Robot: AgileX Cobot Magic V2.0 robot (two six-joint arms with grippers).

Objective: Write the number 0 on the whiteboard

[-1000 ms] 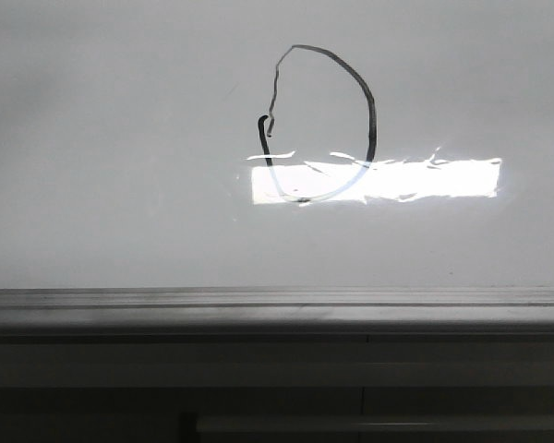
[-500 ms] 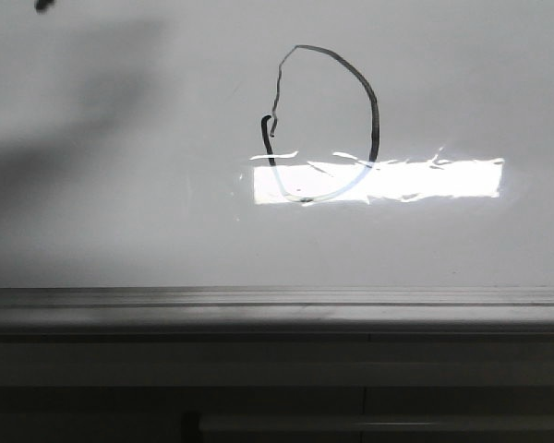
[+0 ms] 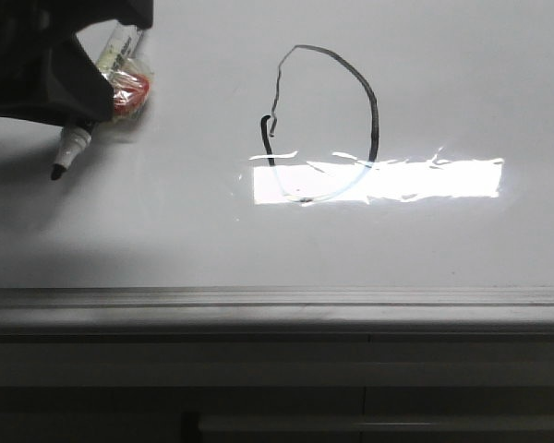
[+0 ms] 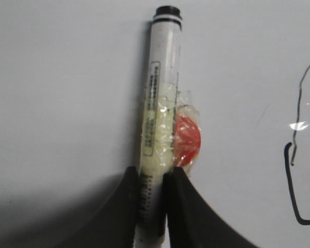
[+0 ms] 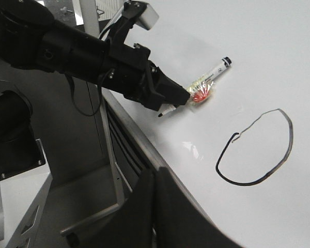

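The whiteboard (image 3: 166,231) fills the front view, with the number 0 (image 3: 376,111) drawn on it as an uneven black loop left open on its left side. At the top left, my left gripper (image 3: 97,101) is shut on a white marker (image 3: 122,44) that has a red disc (image 3: 131,90) taped to it. The marker's black tip (image 3: 55,173) points down-left, well left of the loop. The left wrist view shows the left gripper (image 4: 154,173) clamped on the marker (image 4: 163,77), with the number 0 (image 4: 285,155) off to one side. My right gripper (image 5: 154,173) is shut on nothing, off the whiteboard (image 5: 258,51) edge.
A bright rectangular glare (image 3: 379,180) crosses the loop's lower part. A grey metal edge strip (image 3: 277,300) runs along the board's near side. In the right wrist view, the black left arm (image 5: 67,46) reaches over the board's edge above a metal frame (image 5: 113,155).
My left gripper has come into the front view from the upper left with the marker, where before only its shadow showed. The drawn loop is unchanged.
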